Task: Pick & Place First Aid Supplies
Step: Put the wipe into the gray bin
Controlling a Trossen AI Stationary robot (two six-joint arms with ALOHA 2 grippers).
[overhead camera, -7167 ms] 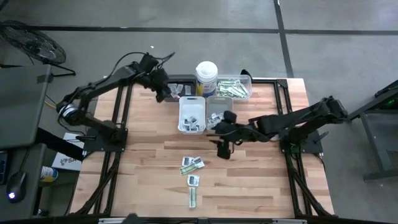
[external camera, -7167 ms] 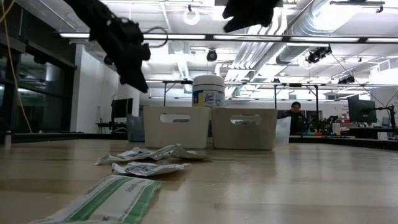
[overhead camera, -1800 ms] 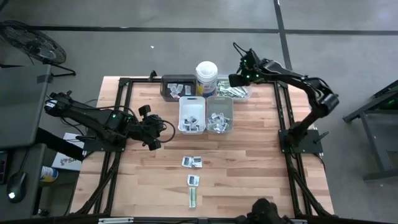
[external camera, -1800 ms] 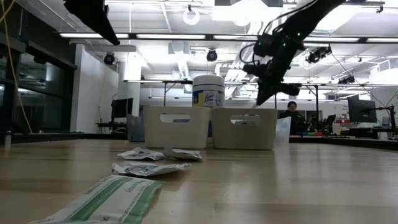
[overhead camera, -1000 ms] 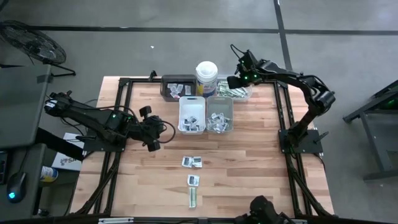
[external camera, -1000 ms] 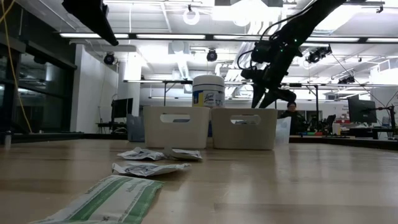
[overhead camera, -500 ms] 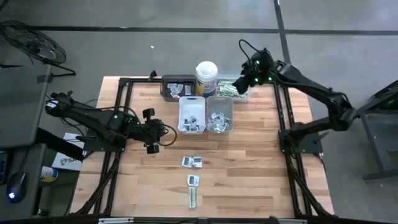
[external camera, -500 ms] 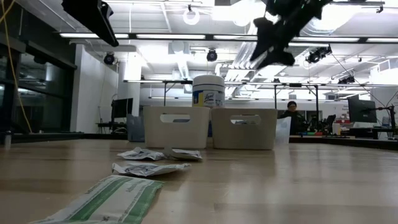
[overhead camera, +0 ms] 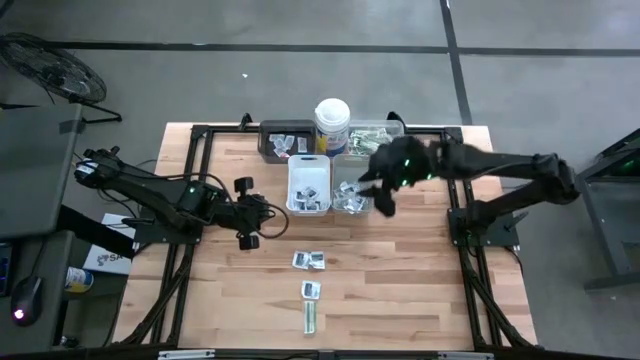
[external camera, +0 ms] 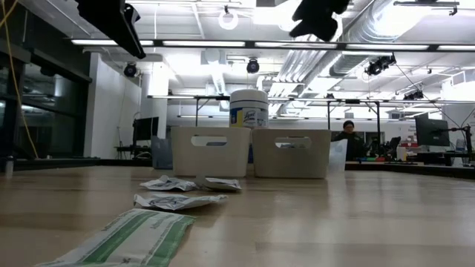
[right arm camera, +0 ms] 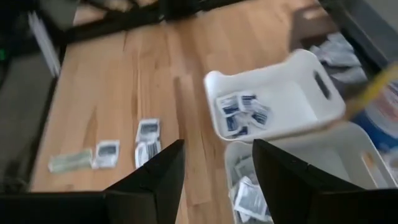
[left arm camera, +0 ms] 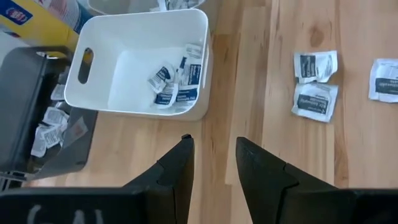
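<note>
Three white sachets (overhead camera: 309, 260) (overhead camera: 311, 290) and a green-and-white strip (overhead camera: 310, 317) lie flat on the wooden table near its front middle. More sachets lie in the white tray (overhead camera: 309, 184) and the grey tray (overhead camera: 351, 183). My left gripper (overhead camera: 268, 215) hovers open left of the white tray, nothing between its fingers (left arm camera: 214, 162). High over the grey tray's right side, my right gripper (overhead camera: 378, 195) is open and bare (right arm camera: 217, 174). In the low view both grippers show only at the top edge, the left (external camera: 122, 26) and the right (external camera: 315, 18).
A dark tray (overhead camera: 284, 140), a tall white canister (overhead camera: 332, 125) and a clear tray with green strips (overhead camera: 378, 140) stand along the far edge behind the two trays. Bare wood lies on both sides of the loose packets. A person sits in the room beyond (external camera: 349, 137).
My right gripper has left the clear tray at the far right, risen well above the trays and swung toward the table's near and left side, ending over the grey tray's right side. The packets on the table have not moved.
</note>
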